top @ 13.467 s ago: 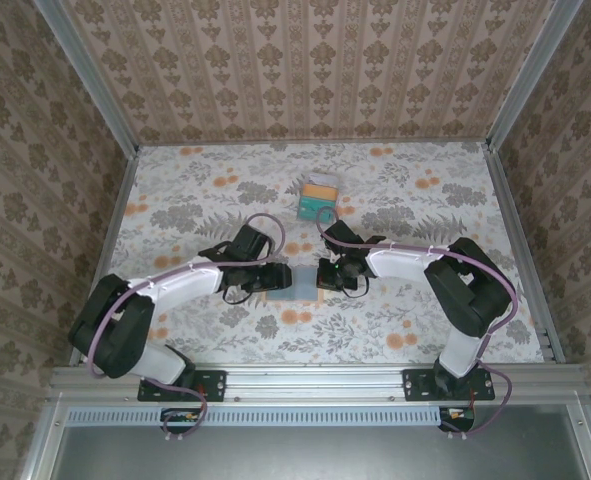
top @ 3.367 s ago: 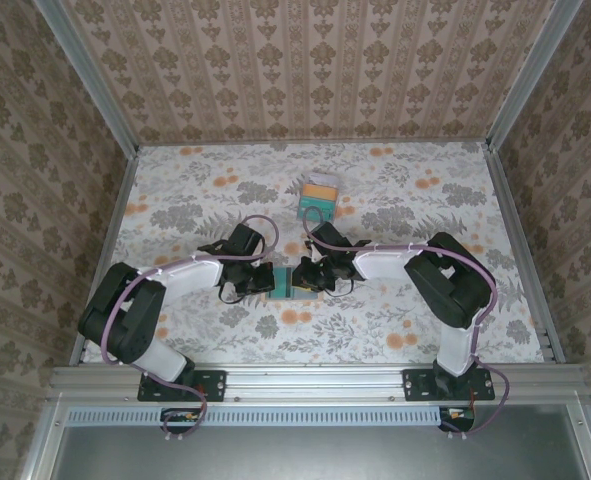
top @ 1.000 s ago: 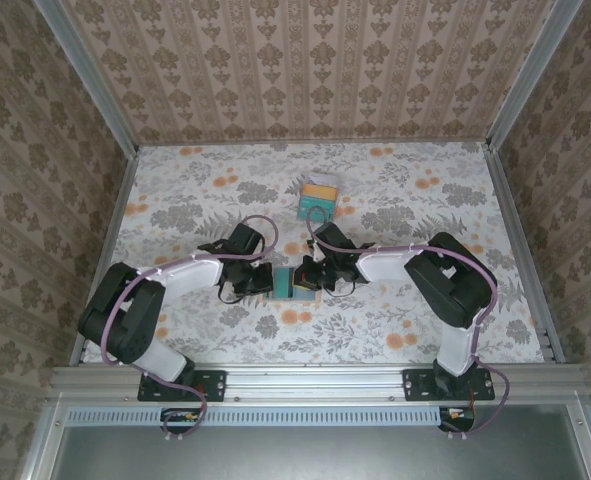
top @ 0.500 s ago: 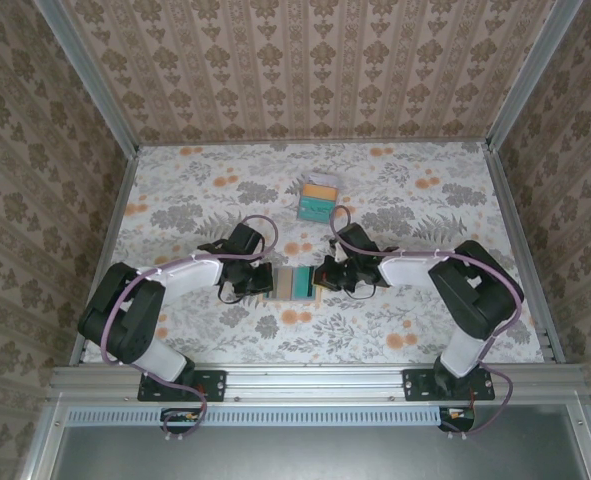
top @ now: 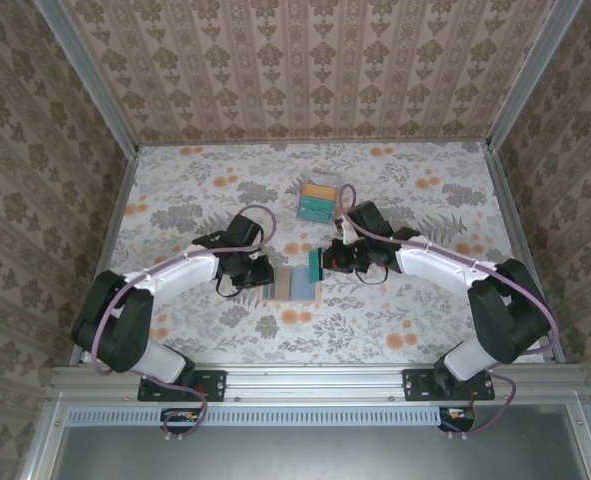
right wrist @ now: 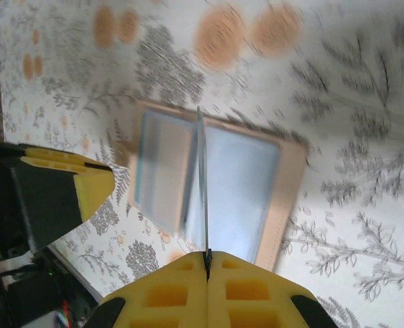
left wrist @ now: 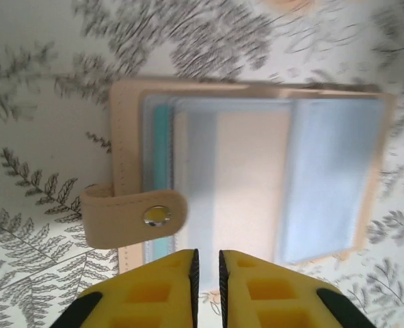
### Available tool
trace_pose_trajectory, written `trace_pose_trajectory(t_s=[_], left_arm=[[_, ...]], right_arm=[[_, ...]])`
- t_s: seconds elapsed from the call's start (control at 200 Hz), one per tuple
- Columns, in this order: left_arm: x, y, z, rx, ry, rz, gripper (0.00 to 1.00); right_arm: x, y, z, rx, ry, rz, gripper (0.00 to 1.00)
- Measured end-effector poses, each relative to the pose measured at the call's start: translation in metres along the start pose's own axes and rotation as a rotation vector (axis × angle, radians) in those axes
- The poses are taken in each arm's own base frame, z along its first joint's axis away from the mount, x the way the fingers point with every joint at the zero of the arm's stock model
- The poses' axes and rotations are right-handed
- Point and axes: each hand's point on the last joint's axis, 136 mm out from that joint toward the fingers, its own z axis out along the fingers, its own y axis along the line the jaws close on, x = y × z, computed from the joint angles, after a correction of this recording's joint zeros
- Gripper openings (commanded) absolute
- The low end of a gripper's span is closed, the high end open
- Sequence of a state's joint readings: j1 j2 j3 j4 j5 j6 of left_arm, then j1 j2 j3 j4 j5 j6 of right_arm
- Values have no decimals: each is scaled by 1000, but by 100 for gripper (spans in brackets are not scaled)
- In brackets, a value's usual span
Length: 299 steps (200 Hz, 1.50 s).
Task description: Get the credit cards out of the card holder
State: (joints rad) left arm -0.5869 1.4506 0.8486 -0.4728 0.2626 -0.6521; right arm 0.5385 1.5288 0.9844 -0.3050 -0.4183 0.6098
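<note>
The card holder lies open on the floral table, tan edging around grey-blue panels, its snap strap folded out at the left. My right gripper is shut on a teal credit card, held on edge just above the holder's right side. In the right wrist view that card shows as a thin line rising from the right gripper over the holder. My left gripper hovers at the holder's left edge, jaws a narrow gap apart with nothing between them; it shows in the top view.
An orange card and a teal card lie stacked further back on the table. Metal rails and patterned walls close in the table on the left, right and back. My left gripper's yellow finger shows beside the holder.
My right gripper has drawn the teal card out of the holder and lifted it up and to the right. My left gripper's jaws have narrowed, with nothing between them.
</note>
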Motion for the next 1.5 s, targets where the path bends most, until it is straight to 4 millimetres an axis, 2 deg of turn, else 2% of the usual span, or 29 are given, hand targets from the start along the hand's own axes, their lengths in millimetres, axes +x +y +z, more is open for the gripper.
trace_pose_trajectory(t_s=[0.085,0.23,0.25,0.27,0.31,0.335,0.385,0.575,0.67,0.8,0.99,1.15,1.495], left_arm=[[-12,-10,-17,25,-55,17,53],[-26,-17,-44,56,-144,32,77],[-27,-18,-47,59,-154,35,78],[-27,-18,-50,61,-161,35,84],[-29,-18,-56,64,-180,38,87],[-30,-19,-60,67,-191,34,96],[-32,-18,-67,69,-215,36,100],[-33,-13,-91,75,-299,25,100],[-29,-4,-95,60,-314,10,100],[-24,5,-98,45,-325,-10,100],[-18,13,-99,40,-333,-35,100],[-14,19,-98,27,-325,-53,100],[-8,27,-99,12,-323,-73,100]], right_arm=[[-24,14,-19,39,-42,-125,0],[-57,26,-49,131,-108,-346,0],[-60,27,-50,145,-109,-378,0],[-63,27,-53,160,-112,-407,0],[-70,26,-55,194,-111,-465,0],[-75,25,-55,216,-107,-497,0],[-84,22,-53,259,-94,-564,0],[-122,11,-39,433,-38,-783,0],[-139,6,-31,528,-16,-884,0],[-153,0,-16,626,18,-997,0],[-160,-16,9,731,92,-1130,0],[-162,-25,29,754,132,-1193,0],[-166,-35,46,760,150,-1223,0]])
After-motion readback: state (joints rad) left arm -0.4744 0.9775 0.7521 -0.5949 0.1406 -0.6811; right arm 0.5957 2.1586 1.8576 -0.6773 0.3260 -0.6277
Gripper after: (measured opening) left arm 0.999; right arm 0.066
